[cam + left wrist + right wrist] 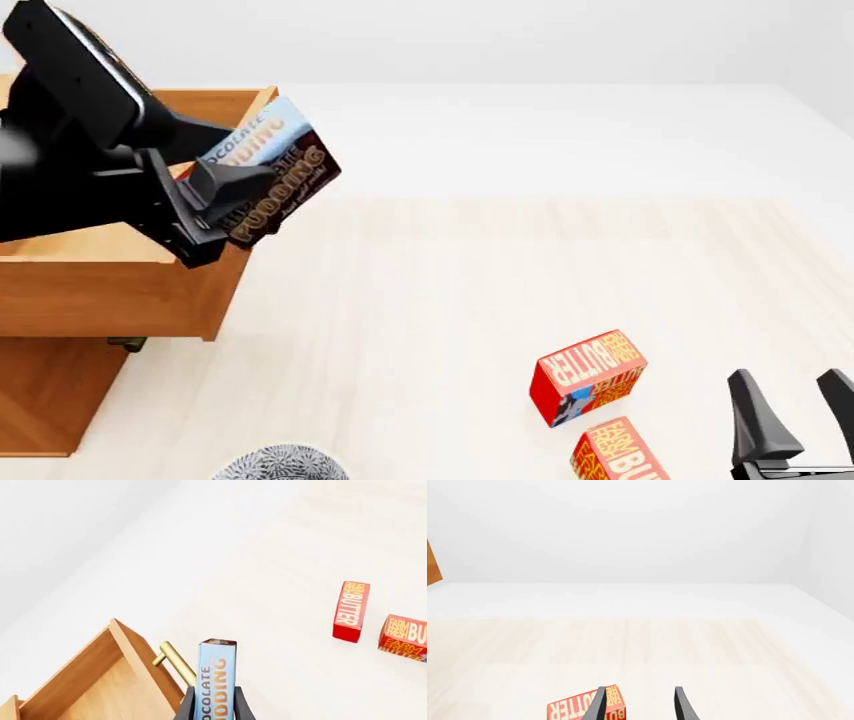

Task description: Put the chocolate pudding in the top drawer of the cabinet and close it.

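Left gripper (220, 205): clamped on the chocolate pudding (271, 170), fingers pressed to the box's two broad faces; raised at the far left, over the right edge of the pulled-out drawer.
Chocolate pudding: held off the table, tilted, blue band uppermost and brown part lower in the front view; seen edge-on between the fingers in the left wrist view (216, 680); just beside and above the drawer's right wall, not inside it.
Top drawer (107, 290): pulled out toward the right at the far left, open interior showing bare wood; brass bar handle (175, 662) on its front panel, right beside the held box in the left wrist view.
Cabinet (47, 400): light-brown body below the drawer at the near left corner; lower drawer not discernible.
Right gripper (798, 415): low at the near right, fingers spread apart, holding nothing.
Butter boxes: one (587, 375) standing tilted on the table at the near right, a second (627, 455) just nearer, partly cut off by the frame edge; both well apart from the cabinet, left of the right gripper.
Table (441, 290): pale wood surface.
Grey patterned object (280, 465): at the near edge, only partly visible, unidentifiable.
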Robot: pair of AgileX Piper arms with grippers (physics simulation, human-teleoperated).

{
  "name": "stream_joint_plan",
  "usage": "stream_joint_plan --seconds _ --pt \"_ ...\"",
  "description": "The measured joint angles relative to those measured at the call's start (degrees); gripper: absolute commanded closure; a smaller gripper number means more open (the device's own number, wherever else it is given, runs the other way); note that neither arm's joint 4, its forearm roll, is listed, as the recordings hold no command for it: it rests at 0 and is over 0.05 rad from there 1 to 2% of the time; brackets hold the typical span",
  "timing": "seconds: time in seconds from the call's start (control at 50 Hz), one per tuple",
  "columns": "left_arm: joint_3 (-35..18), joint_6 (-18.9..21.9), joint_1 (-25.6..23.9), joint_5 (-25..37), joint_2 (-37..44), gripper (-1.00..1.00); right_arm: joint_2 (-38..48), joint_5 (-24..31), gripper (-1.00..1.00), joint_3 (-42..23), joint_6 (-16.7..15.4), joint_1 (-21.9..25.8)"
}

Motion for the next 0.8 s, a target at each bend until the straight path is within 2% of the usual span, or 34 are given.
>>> stream_joint_plan --seconds 0.44,0.8 --pt "-6.0 0.2 5.9 4.3 -2.2 1.0 0.0 0.0 -1.0 0.0 0.0 0.0" --pt "-7.0 -0.2 11.0 5.1 -3.2 1.0 0.0 0.0 -1.0 0.0 0.0 0.0"
